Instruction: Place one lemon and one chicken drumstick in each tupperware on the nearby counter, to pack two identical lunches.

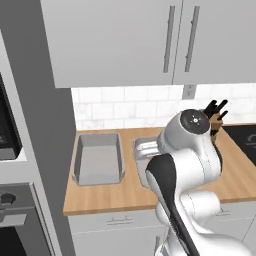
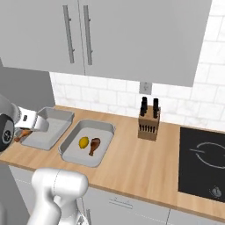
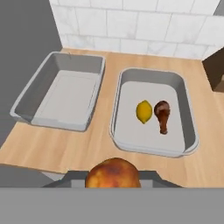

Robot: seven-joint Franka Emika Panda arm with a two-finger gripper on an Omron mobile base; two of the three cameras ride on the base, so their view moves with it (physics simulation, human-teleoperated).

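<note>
Two grey tupperware sit side by side on the wooden counter (image 3: pixel 52 151). The left tupperware (image 3: pixel 61 94) (image 2: pixel 48 132) (image 1: pixel 97 162) has nothing in it. In the right tupperware (image 3: pixel 131 131) (image 2: pixel 72 149) lie a yellow lemon (image 3: pixel 144 111) (image 2: pixel 84 142) and a brown chicken drumstick (image 3: pixel 162 114) (image 2: pixel 94 146). My gripper (image 2: pixel 22 132) is shut on a second chicken drumstick (image 3: pixel 113 173) (image 2: pixel 20 134). It hangs above the counter's front edge, near the left tupperware's front corner in the right base view. The fingers are visible on both sides of the meat.
A wooden knife block (image 2: pixel 148 123) (image 1: pixel 216 122) stands right of the containers, with a black cooktop (image 2: pixel 204 162) beyond it. A tiled wall (image 3: pixel 131 26) and upper cabinets (image 2: pixel 88 35) close the back. A tall grey oven column (image 1: pixel 30 150) bounds the left.
</note>
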